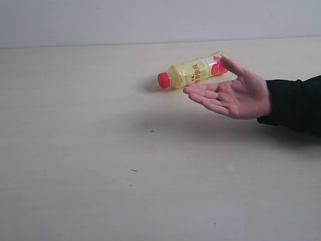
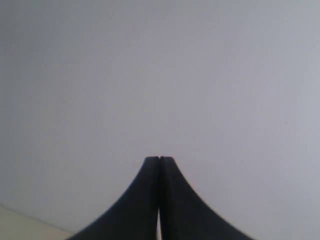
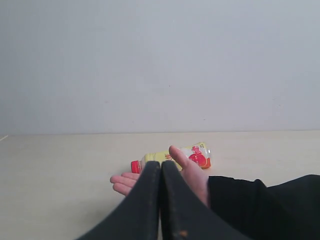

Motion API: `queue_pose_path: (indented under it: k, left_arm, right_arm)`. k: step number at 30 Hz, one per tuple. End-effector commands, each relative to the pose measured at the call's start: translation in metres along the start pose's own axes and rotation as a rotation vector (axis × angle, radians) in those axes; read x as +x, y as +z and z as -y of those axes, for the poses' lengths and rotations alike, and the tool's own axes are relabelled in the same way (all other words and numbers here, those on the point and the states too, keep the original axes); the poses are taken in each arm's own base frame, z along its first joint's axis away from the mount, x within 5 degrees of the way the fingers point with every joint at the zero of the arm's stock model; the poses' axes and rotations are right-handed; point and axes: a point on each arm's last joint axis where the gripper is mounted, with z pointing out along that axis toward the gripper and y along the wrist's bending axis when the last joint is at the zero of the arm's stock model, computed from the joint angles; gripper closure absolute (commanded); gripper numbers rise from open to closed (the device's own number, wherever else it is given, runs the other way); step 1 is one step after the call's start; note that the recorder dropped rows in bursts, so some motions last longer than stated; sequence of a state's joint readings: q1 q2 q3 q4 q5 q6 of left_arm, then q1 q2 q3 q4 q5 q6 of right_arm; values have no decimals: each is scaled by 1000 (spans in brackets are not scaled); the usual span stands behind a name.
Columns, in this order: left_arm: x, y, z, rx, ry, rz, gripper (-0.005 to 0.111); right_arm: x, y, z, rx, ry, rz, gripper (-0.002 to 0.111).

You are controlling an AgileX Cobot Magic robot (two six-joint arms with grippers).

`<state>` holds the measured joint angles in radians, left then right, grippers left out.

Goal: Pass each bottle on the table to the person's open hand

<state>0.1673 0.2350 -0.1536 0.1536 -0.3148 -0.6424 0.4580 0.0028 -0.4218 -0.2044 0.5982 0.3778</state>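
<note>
Meeting, empty: left fingers [image 2: 142,200], right fingers [image 3: 145,200].

Setting: a robot test bench, probably in a lab or demonstration room; the exact kind of room cannot be told. Evidence: a wide pale beige table [image 1: 100,191] with faint grain and a few dark specks, backed by a plain grey-white wall [image 1: 150,20]. One yellow bottle [image 1: 193,71] lies on its side on it. A bare hand [image 1: 233,95] in a black sleeve [image 1: 296,103] is held palm up near it. The black left gripper [image 2: 159,160] and right gripper [image 3: 160,164], fingers pressed together, fill the wrist views' foreground.
</note>
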Motion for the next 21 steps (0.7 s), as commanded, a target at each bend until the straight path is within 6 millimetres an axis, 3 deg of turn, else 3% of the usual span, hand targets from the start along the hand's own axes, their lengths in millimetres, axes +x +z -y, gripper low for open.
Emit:
queue_pose_path:
  k: [1, 7, 11, 16, 21]
  left_arm:
    - [-24, 39, 10, -54, 182, -95, 107]
    - [-55, 119, 17, -141, 550, -357, 107]
    - [-58, 170, 10, -189, 736, -636, 107]
    - [-53, 229, -3, -271, 755, -945, 107]
    - [-24, 280, -16, -277, 753, -1235, 107]
  right_arm:
    - [-2, -1, 0, 5, -3, 11, 108]
    - [-2, -1, 0, 5, -3, 11, 108]
    - [-2, -1, 0, 5, -3, 11, 108]
    - [-2, -1, 0, 5, -3, 11, 108]
    - [-2, -1, 0, 5, -3, 11, 108]
